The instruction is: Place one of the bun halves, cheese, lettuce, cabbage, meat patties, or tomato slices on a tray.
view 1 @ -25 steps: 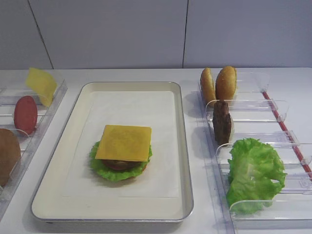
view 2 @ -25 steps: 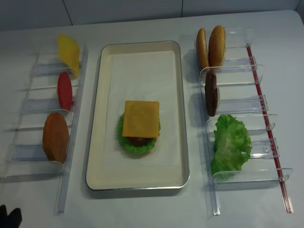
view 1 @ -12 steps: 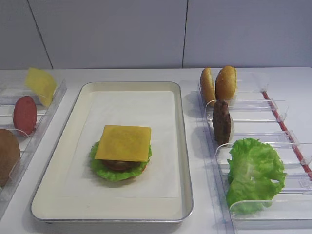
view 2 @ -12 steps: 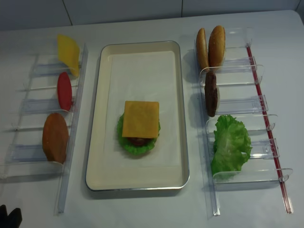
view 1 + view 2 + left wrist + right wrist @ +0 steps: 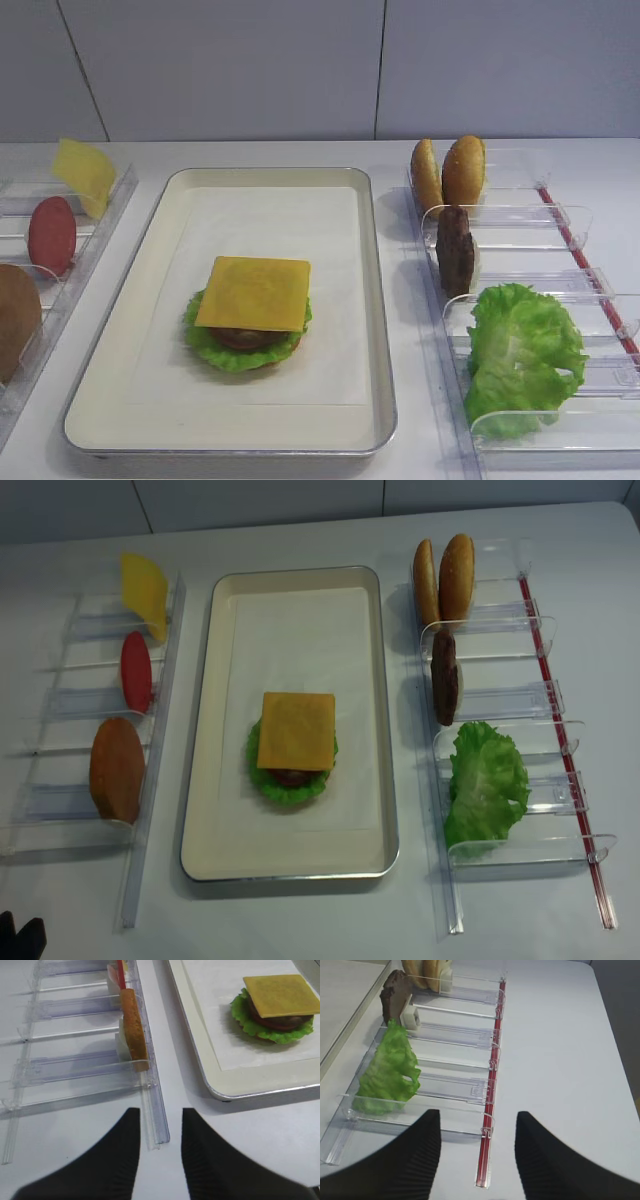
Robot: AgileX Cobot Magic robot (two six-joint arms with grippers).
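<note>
The cream tray [image 5: 372, 300] holds a stack of lettuce, a dark filling and a cheese [image 5: 254, 292] slice on top. The left rack carries another cheese slice [image 5: 145, 590], a tomato slice [image 5: 135, 670] and a bun half [image 5: 116, 768]. The right rack carries two bun halves [image 5: 448, 172], a meat patty [image 5: 456, 250] and lettuce [image 5: 522, 355]. No cabbage is in view. My left gripper [image 5: 161, 1112] is open and empty over the left rack's near end. My right gripper [image 5: 477, 1115] is open and empty near the lettuce [image 5: 387, 1072].
Clear plastic racks [image 5: 60, 810] flank the tray on both sides. A red strip [image 5: 492, 1085] runs along the right rack's outer edge. White table [image 5: 560, 1060] extends right of it. A grey wall stands behind.
</note>
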